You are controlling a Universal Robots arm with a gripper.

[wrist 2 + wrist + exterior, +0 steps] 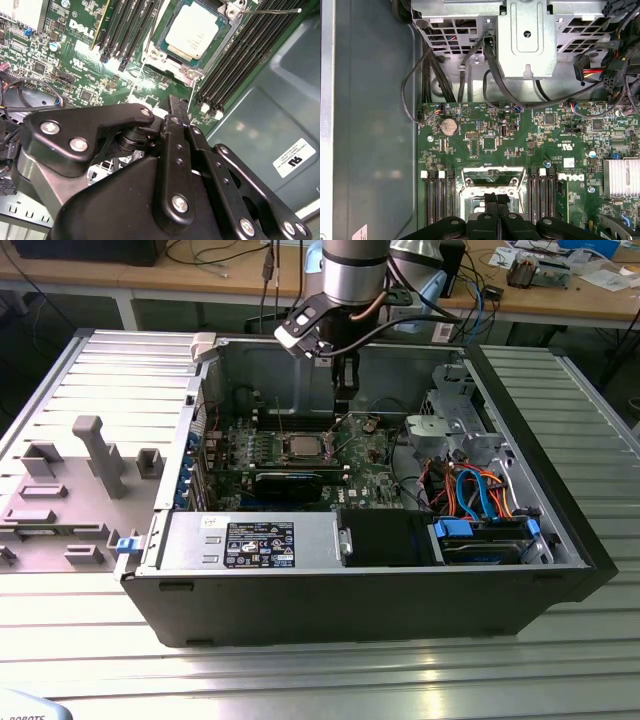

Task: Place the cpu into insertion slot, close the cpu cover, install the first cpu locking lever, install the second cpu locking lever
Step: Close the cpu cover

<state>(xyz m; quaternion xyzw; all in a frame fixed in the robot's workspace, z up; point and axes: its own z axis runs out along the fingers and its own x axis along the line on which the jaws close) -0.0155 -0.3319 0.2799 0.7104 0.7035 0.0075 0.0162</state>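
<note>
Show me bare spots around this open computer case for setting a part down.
Free: ribbed metal table in front of black computer case and on exterior view's right; bare grey case panel beside green motherboard. Crowded: orange and blue cables.

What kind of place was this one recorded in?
Probably a robotics lab or workshop: an open computer case sits on a ribbed metal table, with cable-strewn wooden workbenches behind it and a robot arm reaching in.

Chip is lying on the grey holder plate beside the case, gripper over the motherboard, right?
Wrong place: the chip sits in its socket on the motherboard, as the second wrist view shows. The gripper is indeed over the motherboard.
</note>
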